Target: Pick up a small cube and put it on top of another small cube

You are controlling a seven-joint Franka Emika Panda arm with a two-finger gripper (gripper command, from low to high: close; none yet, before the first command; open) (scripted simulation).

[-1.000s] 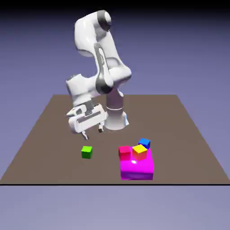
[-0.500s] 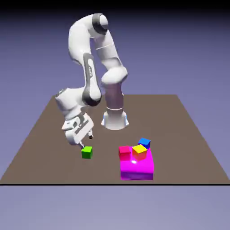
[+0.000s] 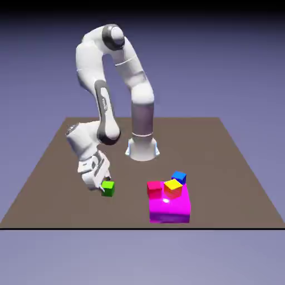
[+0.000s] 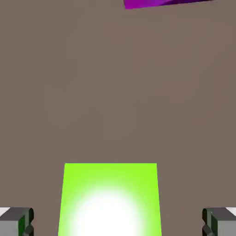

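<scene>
The small green cube (image 3: 108, 188) rests on the brown table (image 3: 55, 167), left of the magenta block. My gripper (image 3: 100, 186) hangs low right over it, tilted, and partly covers its left side. In the hand view the green cube (image 4: 110, 199) fills the bottom middle between the two grey fingertips (image 4: 16, 220), which stand wide apart with a gap on each side, so the gripper (image 4: 118, 221) is open. The yellow cube (image 3: 173, 188) with orange sides sits on top of the large magenta block (image 3: 170, 209).
A red cube (image 3: 154, 188) sits on the magenta block beside the yellow one. A blue cube (image 3: 178, 177) lies just behind them. The magenta block's edge (image 4: 161, 3) shows at the hand view's top. The arm's base (image 3: 142, 149) stands behind.
The arm has swung toward the exterior view's left and come down, carrying the open gripper from behind the green cube to right over it. No cube has moved.
</scene>
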